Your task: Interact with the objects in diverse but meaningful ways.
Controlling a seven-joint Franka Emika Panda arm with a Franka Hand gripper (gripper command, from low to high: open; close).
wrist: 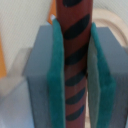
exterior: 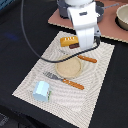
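Overhead, tool (wrist: pixel 73 65) clamped on brown sausage (wrist: pixel 74 50) (dark-striped), arm above placemat (exterior: pixel 100 62).

1. A mat (exterior: pixel 67 75) lies on the table (exterior: pixel 20 45).
2. A plate (exterior: pixel 69 68) sits near the middle of the mat.
3. A fork (exterior: pixel 62 80) lies on the mat, just in front of the plate.
4. A knife (exterior: pixel 86 58) lies on the mat, just behind the plate, toward the exterior view's right.
5. A loaf (exterior: pixel 68 41) sits at the far side of the mat, behind the plate.
6. A carton (exterior: pixel 41 91) sits on the near corner of the mat, toward the exterior view's left.
7. A board (exterior: pixel 107 20) lies behind the mat, on the exterior view's right.
8. A bowl (exterior: pixel 122 16) sits on the board.
9. The arm (exterior: pixel 82 22) is over the far side of the mat, beside the loaf.
10. In the wrist view, a sausage (wrist: pixel 74 55) stands between the two pads (wrist: pixel 56 75).
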